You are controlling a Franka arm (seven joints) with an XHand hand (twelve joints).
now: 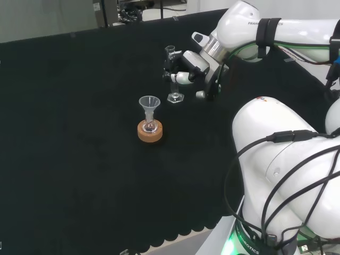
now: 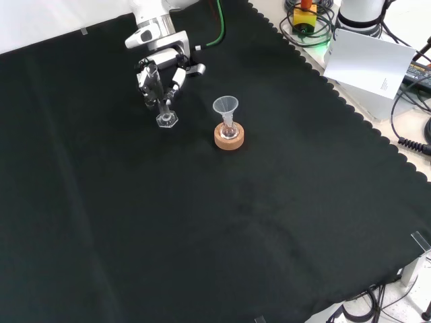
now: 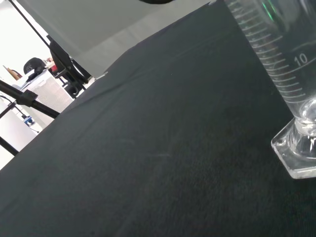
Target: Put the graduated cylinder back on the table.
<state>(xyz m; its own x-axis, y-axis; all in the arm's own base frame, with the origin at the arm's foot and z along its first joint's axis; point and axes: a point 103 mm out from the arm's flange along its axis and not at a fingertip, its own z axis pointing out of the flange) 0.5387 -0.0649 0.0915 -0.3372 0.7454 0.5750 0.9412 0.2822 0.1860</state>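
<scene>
A black cloth [image 2: 202, 222] covers the bench. The hand [image 1: 188, 71] has its fingers curled around the cylinder [image 1: 173, 74], which is held up with its base clear of the cloth. Nearby, a funnel [image 2: 225, 108] sits in a cork ring [image 2: 229, 138].

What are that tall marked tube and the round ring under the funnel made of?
Graduated cylinder: looks like clear glass, perhaps plastic; see-through, glossy, with printed marks and a thick faceted foot. Ring: apparently cork; matte, tan.
</scene>
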